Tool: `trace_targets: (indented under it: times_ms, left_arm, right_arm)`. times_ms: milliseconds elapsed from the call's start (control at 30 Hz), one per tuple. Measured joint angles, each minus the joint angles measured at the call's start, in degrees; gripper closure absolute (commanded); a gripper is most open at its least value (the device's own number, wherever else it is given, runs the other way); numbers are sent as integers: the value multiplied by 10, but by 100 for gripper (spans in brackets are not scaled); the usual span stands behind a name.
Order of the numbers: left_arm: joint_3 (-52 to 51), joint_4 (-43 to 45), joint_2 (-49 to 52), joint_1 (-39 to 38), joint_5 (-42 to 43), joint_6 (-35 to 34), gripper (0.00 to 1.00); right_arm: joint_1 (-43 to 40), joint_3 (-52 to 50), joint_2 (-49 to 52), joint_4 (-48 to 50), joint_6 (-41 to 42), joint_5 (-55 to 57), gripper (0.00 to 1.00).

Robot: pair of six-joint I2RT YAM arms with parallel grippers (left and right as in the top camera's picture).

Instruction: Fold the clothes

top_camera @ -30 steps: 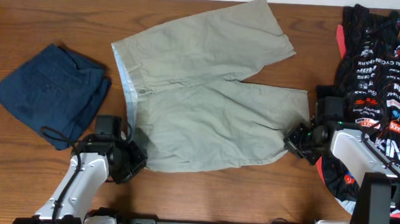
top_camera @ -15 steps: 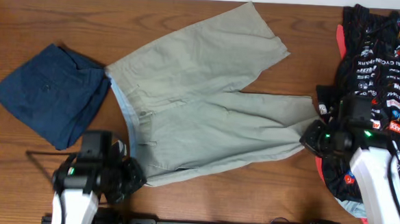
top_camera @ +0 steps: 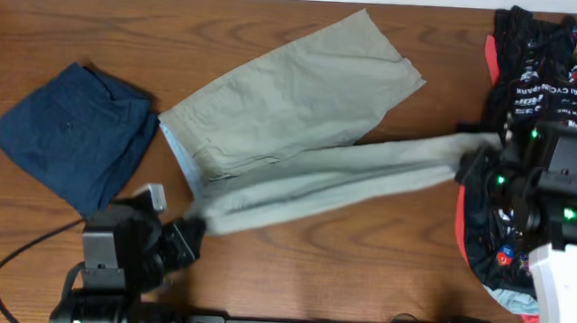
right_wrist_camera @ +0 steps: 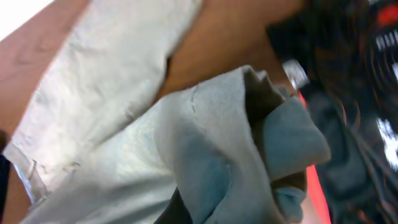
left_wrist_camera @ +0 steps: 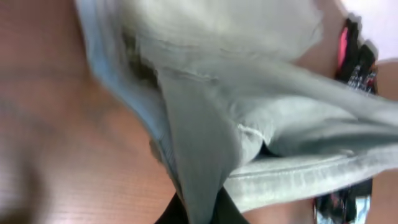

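Left end effector is pinched onto the khaki shorts at the near waistband corner; in the left wrist view the cloth is seen gathered into the dark fingertips at the bottom edge. Hem of the near leg is clamped by the right end effector, with fabric bunched at its tips in the right wrist view.

Shorts are located mid-worktop. Near leg is drawn into a narrow, creased band between the two end effectors, running from lower left to right. Far leg is laid flat, angled toward the far right. Pale blue waistband lining is exposed on the left side.

Navy trousers are lying folded just left of the waistband; contact cannot be told. Black printed jersey is heaped at the right edge, partly covered by the right arm.
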Motion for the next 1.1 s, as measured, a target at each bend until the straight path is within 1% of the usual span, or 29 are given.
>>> trace_targets:
  times_ms: [100,267,367,567,867,900,933,967,1000,1033,1100]
  left_arm:
    - [0,70,19,-1,-30,-20,94]
    - [0,148,76,-3,-78,-51,94]
    - [0,193,123,-3,-103,-60,94]
    - [3,305,257,-2,-153,-68,94]
    - [5,543,467,0,-191,-73,94]
    - [5,565,485,0,-194,-73,94]
    - [5,589,505,1,-196,-73,94]
    - [5,608,519,1,-198,-73,92]
    - [5,631,537,1,-203,-73,83]
    - [5,649,552,1,-210,-72,75]
    - [5,665,574,3,-225,-74,71]
  right_arm:
    - [19,40,51,23,-10,0,99]
    - [57,107,149,69,-32,2,99]
    - [84,146,214,116,-44,7,99]
    - [115,170,312,264,-56,13,99]
    - [143,172,445,474,-60,35,98]
    - [145,172,460,501,-60,37,95]
    - [150,173,478,532,-60,39,85]
    - [155,174,497,563,-58,42,63]
    - [160,174,519,607,-61,45,46]
    - [165,175,537,639,-63,46,41]
    - [175,176,570,687,-63,47,35]
